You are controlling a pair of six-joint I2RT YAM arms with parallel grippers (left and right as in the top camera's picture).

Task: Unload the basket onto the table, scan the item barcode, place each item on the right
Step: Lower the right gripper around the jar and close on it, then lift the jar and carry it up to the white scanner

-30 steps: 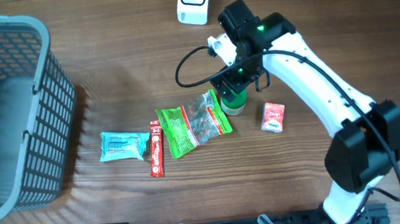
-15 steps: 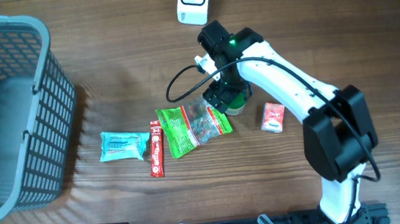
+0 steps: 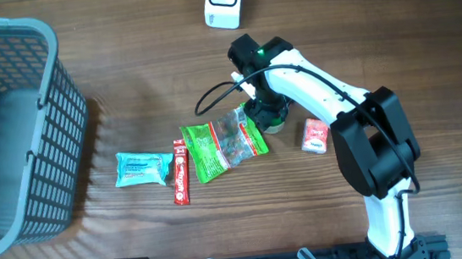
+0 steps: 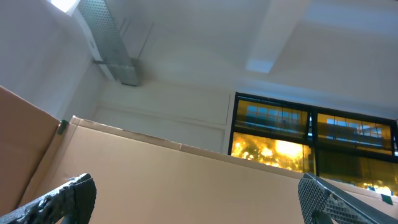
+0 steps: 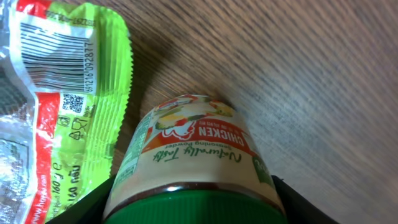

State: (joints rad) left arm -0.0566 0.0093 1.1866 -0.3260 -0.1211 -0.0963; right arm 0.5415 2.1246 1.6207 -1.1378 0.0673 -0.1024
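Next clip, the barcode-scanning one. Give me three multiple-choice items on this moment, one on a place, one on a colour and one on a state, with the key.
1. In the overhead view, the green snack bag lies:
A. left of the jar
B. right of it
C. on top of it

2. The jar's lid is:
A. red
B. green
C. white

3. The left gripper is:
A. open, with nothing between its fingers
B. shut on a packet
C. shut on nothing

Key:
1 A: the bag spreads to the left of the jar, its edge close beside it.
2 B: the right wrist view shows a green lid on the jar, next to the label.
3 A: the left wrist view shows the fingers far apart, with only wall and ceiling between them.
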